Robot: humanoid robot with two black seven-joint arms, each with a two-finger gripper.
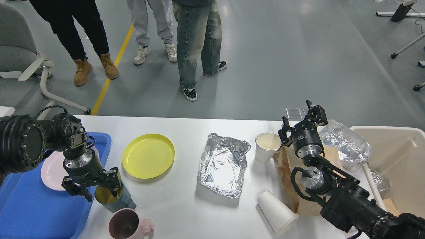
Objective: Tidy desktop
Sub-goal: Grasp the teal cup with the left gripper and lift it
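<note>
While the left gripper [99, 189] straddles the teal cup [114, 199] rim at seven o'clock on the desktop [186, 126], fingers spread, the right gripper [303, 116] gapes empty at two o'clock.

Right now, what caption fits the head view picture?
Left gripper over a blue-grey cup, desktop still cluttered.

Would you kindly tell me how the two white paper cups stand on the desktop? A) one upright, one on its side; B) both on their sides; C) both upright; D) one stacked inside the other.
A: the far paper cup stands upright, mouth up; the near paper cup lies on its side on the desktop.
</note>
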